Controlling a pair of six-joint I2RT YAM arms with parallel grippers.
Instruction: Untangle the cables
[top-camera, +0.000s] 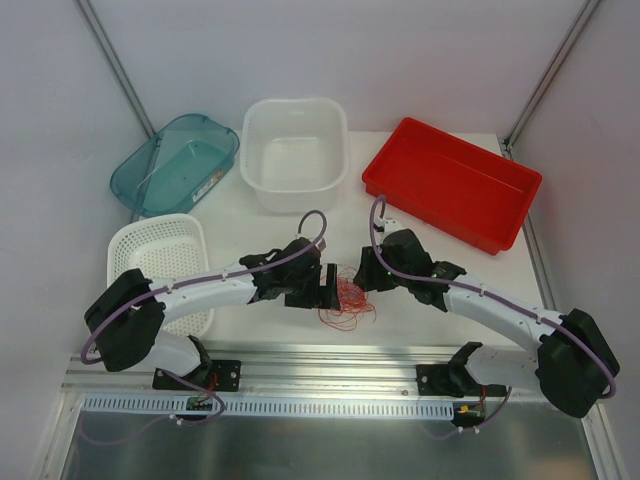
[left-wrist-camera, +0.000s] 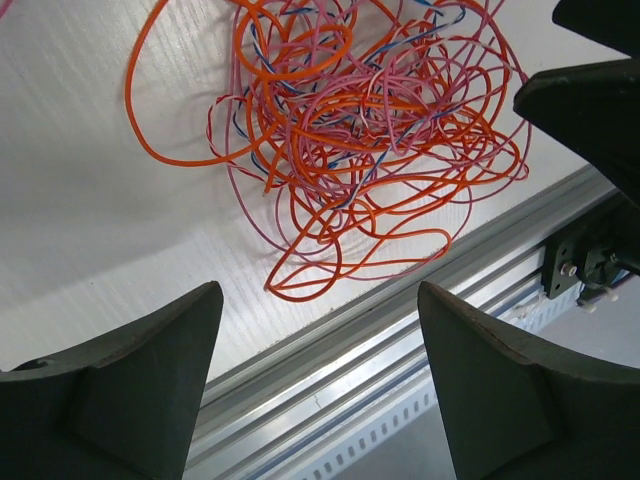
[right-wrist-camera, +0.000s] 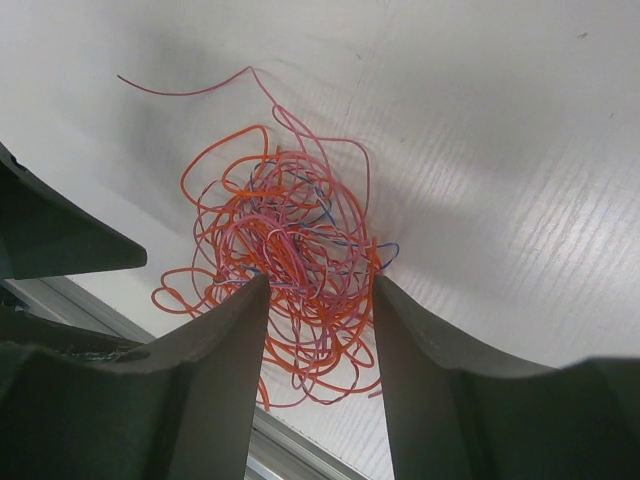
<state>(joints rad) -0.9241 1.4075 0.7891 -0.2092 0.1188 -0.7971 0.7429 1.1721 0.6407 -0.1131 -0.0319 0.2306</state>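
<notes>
The cables (top-camera: 347, 300) are a fist-sized tangle of thin orange, pink and a few blue wires, lying on the white table near its front edge. They show in the left wrist view (left-wrist-camera: 360, 130) and the right wrist view (right-wrist-camera: 290, 250). My left gripper (top-camera: 326, 286) is open and empty just left of the tangle, its jaws (left-wrist-camera: 320, 290) wide apart over the table. My right gripper (top-camera: 364, 274) is open, and its fingertips (right-wrist-camera: 320, 285) straddle the near part of the tangle without closing on it.
A teal bin (top-camera: 175, 163), a white tub (top-camera: 295, 155) and a red tray (top-camera: 450, 183) stand along the back. A white basket (top-camera: 155, 262) sits at the left under my left arm. An aluminium rail (top-camera: 330, 375) runs along the table front, close to the tangle.
</notes>
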